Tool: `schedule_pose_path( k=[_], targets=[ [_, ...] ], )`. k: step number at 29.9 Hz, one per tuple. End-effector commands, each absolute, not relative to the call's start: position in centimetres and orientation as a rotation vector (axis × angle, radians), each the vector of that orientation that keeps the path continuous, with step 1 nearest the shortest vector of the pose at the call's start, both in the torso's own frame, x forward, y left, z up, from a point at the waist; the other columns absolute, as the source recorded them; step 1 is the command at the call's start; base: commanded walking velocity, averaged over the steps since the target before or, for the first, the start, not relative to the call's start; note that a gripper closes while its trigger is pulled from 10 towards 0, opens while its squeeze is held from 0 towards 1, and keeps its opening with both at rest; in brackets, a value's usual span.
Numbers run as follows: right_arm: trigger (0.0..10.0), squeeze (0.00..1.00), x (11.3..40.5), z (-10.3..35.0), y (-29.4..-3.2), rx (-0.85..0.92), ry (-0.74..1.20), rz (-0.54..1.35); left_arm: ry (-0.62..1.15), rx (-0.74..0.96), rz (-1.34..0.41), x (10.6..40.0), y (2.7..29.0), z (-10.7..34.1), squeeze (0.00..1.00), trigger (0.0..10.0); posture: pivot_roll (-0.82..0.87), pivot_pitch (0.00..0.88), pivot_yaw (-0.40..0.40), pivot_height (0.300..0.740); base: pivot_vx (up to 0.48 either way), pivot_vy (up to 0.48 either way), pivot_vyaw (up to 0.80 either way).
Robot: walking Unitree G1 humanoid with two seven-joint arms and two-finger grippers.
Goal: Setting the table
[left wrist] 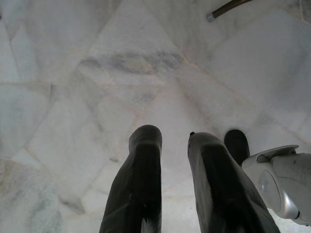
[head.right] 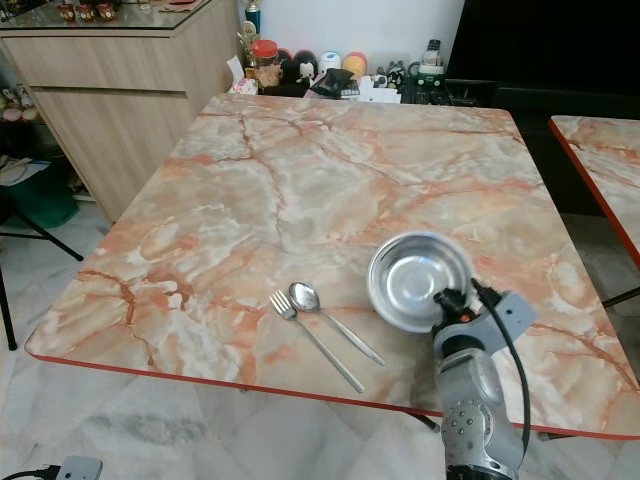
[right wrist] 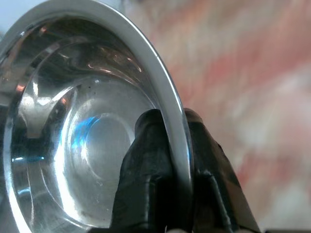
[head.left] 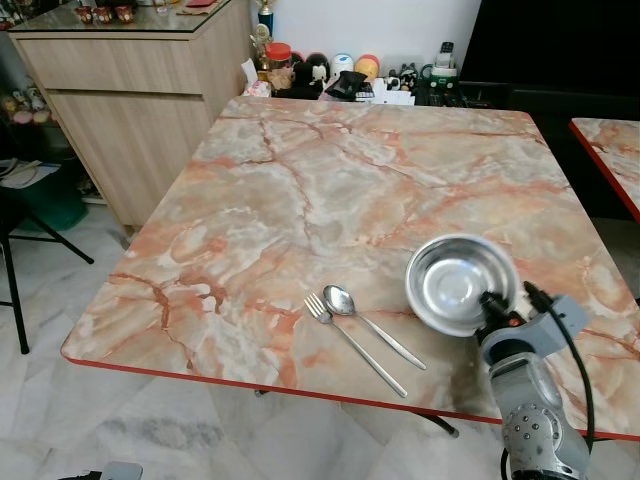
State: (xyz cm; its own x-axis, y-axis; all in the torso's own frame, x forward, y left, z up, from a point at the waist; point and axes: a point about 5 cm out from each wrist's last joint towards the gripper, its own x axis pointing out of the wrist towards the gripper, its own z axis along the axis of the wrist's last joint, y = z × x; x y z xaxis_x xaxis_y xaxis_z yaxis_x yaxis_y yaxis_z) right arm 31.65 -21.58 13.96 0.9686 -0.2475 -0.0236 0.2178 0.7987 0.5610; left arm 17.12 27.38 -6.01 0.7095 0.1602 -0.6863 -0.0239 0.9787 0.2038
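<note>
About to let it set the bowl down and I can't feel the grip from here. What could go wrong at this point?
The right gripper pinches only the thin rim of the steel bowl, which is tilted, so it could slip or swing.

The fork and spoon lie just left of the bowl; lowering it leftward could knock them.

The bowl sits near the table's front edge, so a dropped bowl might roll off.

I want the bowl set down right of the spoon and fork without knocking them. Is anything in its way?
Nothing visible is. The right gripper holds the bowl by its rim, tilted; the table beside the spoon and fork looks bare.
</note>
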Motion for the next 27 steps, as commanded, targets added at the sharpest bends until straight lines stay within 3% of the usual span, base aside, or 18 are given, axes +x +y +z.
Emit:
schedule_pose_path(
  k=[1,8,12,23,27],
  targets=[
    [10.0,0.00,31.5,15.5,-22.0,0.526,-0.144,-0.248,0.803,0.210,0.094,16.4,27.5,-6.3,0.00,10.0,0.00,0.117,0.025,0.740,0.000,0.000,0.00],
    [10.0,0.00,31.0,17.3,-21.6,0.364,-0.282,-0.204,0.808,0.200,0.091,16.3,27.5,-6.4,0.00,10.0,0.00,0.108,0.022,0.740,0.000,0.000,0.00],
    [10.0,0.00,30.6,17.3,-22.0,0.343,-0.298,-0.215,0.813,0.195,0.097,16.2,27.6,-6.4,0.00,10.0,0.00,0.107,0.021,0.740,0.000,0.000,0.00],
    [10.0,0.00,30.1,18.2,-22.7,-0.013,-0.278,-0.067,0.827,0.227,0.142,15.7,29.5,-5.9,0.00,10.0,-0.01,0.119,0.013,0.740,0.000,0.000,0.00],
    [10.0,0.00,30.2,18.4,-23.3,-0.044,-0.276,-0.051,0.827,0.234,0.145,15.6,29.8,-5.8,0.00,10.0,-0.01,0.122,0.011,0.740,0.000,0.000,0.00]
  ],
)
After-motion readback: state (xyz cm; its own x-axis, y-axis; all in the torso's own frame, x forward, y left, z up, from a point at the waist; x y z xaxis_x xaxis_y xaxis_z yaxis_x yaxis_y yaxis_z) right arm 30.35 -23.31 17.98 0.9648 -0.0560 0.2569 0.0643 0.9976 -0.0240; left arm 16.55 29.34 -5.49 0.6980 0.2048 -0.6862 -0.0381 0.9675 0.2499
